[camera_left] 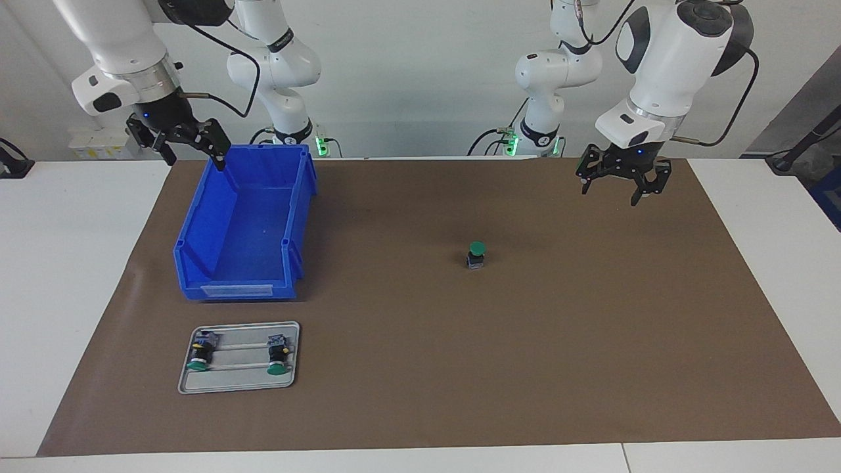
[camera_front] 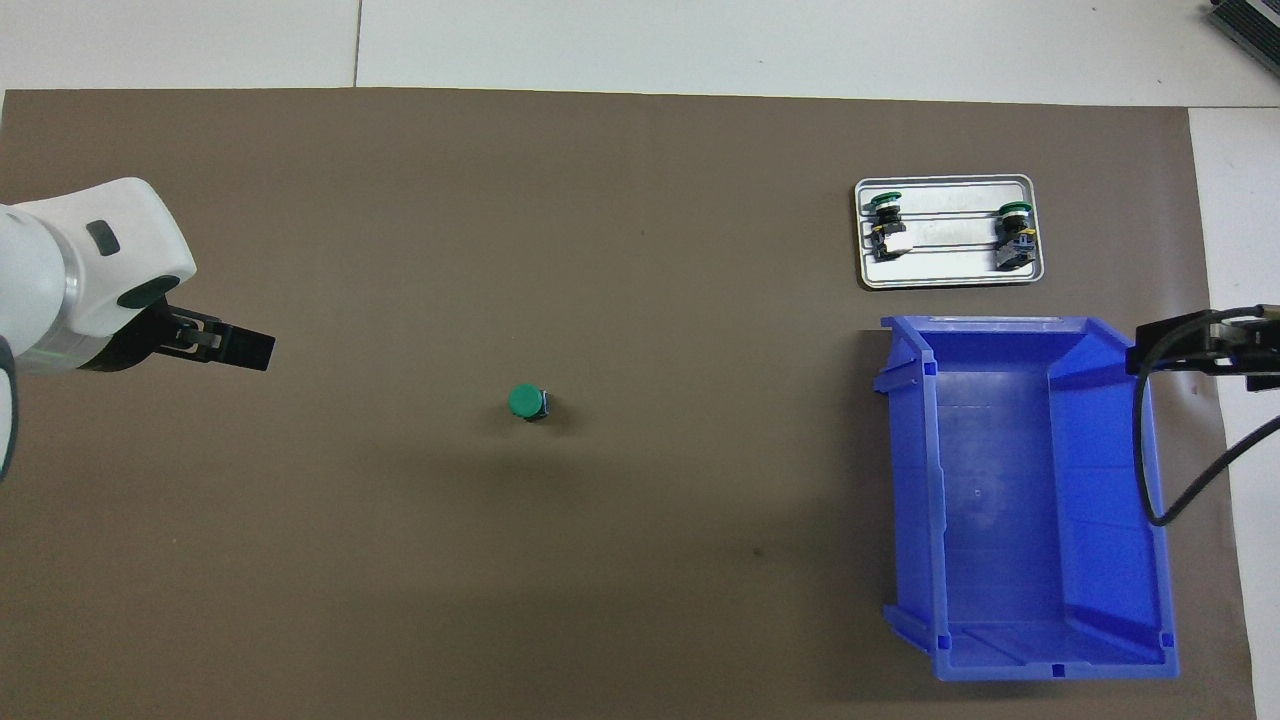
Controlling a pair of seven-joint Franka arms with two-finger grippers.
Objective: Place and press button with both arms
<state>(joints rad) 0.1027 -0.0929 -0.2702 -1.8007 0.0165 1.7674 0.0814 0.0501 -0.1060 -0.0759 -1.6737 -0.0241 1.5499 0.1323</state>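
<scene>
One button (camera_left: pixel 476 253) (camera_front: pixel 527 402) stands upright on the brown mat, green cap up, near the table's middle. Nothing touches it. My left gripper (camera_left: pixel 611 192) (camera_front: pixel 240 346) hangs open and empty above the mat toward the left arm's end, well to the side of the button. My right gripper (camera_left: pixel 195 159) (camera_front: pixel 1165 352) hangs open and empty over the blue bin's end nearest the tray. Two more buttons (camera_left: pixel 200 353) (camera_left: pixel 279 355) lie on their sides on a small metal tray (camera_left: pixel 240 389) (camera_front: pixel 945 283).
A blue open bin (camera_left: pixel 190 230) (camera_front: pixel 910 480) with nothing in it sits toward the right arm's end. The tray lies just farther from the robots than the bin. The brown mat (camera_left: pixel 525 368) covers most of the white table.
</scene>
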